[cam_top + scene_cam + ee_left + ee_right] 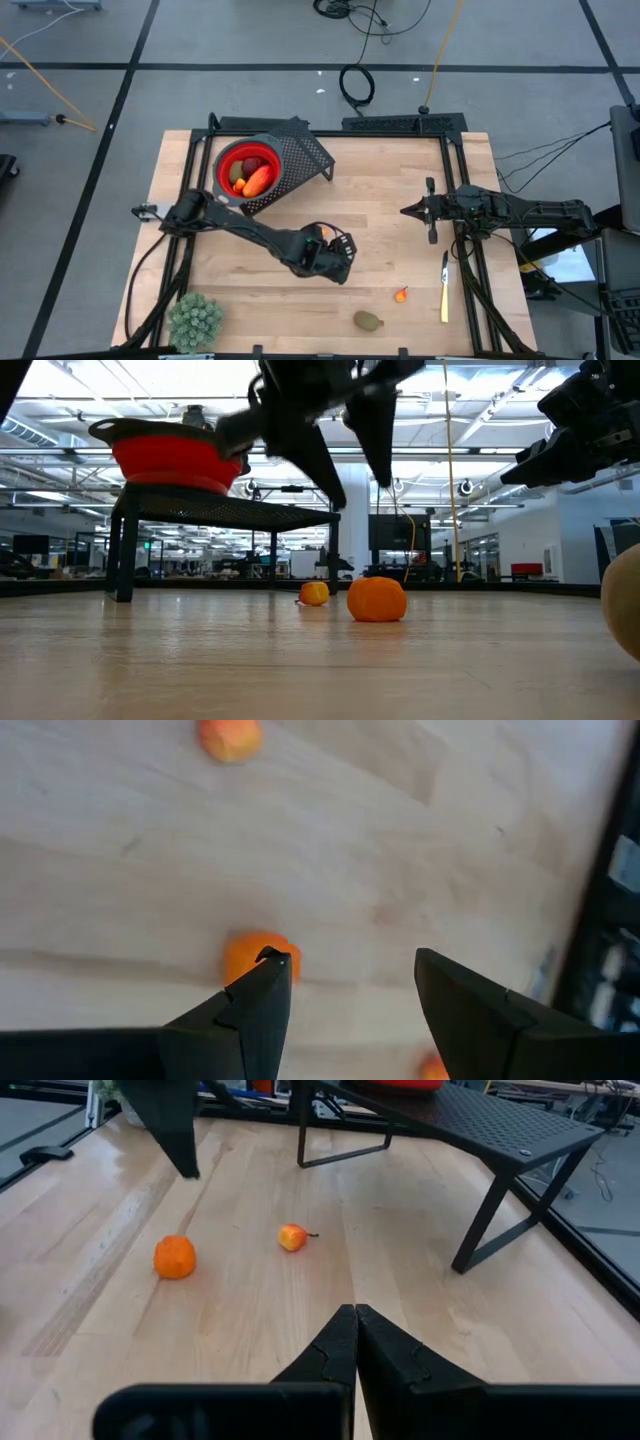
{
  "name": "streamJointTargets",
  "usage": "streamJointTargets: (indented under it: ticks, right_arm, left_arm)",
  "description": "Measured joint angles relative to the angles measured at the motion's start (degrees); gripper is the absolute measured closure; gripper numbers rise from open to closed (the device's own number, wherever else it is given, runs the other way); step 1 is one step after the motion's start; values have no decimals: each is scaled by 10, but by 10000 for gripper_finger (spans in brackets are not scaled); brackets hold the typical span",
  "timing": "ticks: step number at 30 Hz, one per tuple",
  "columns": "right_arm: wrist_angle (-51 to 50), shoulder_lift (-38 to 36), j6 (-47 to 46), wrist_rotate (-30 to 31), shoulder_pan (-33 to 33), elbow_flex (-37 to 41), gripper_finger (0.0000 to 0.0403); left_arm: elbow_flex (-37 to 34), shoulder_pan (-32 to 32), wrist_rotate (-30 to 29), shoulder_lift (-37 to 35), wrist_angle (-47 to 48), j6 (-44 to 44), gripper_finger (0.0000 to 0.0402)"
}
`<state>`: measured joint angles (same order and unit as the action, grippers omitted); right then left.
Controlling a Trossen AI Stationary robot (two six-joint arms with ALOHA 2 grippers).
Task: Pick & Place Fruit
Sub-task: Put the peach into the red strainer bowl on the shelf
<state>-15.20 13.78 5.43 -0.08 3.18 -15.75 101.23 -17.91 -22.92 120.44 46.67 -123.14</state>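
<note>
The orange fruit (377,600) you want next sits on the bare table (380,200), directly below your left gripper (350,465), which hangs above it with its fingers spread and nothing between them. In the left wrist view that orange (258,958) peeks out beside one fingertip, not centred in the gap, so I judge you need a small sideways shift toward it before you drop. It is round, so no long axis to line up with. A smaller orange-yellow piece (292,1237) with a stalk lies near it, farther back toward the stand. Your left arm is plainly the nearer; the right gripper (408,211) waits well apart on the right of the table, fingers pressed together and empty.

The red bowl (229,158) rests on the black mesh stand (305,150) and already holds several pieces, a long red-orange one (257,181) among them. Two more pieces lie by the front edge: a tiny orange-red bit (401,294) and a brownish-green oval (368,320)
</note>
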Motion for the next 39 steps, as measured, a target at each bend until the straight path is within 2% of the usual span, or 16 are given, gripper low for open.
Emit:
streamJointTargets:
  ticks: [12, 16, 23, 39]
  right_arm:
    - [0, 0, 0, 0, 0, 0, 403]
    - [0, 0, 0, 0, 0, 0, 403]
    - [2, 0, 0, 0, 0, 0, 403]
    - [2, 0, 0, 0, 0, 0, 403]
  left_arm:
    - [0, 32, -24, 22, 93, -49, 190]
    - [0, 43, 6, 22, 92, -35, 190]
    - [-1, 51, 10, 22, 97, -30, 190]
    - [-1, 53, -9, 23, 123, -50, 190]
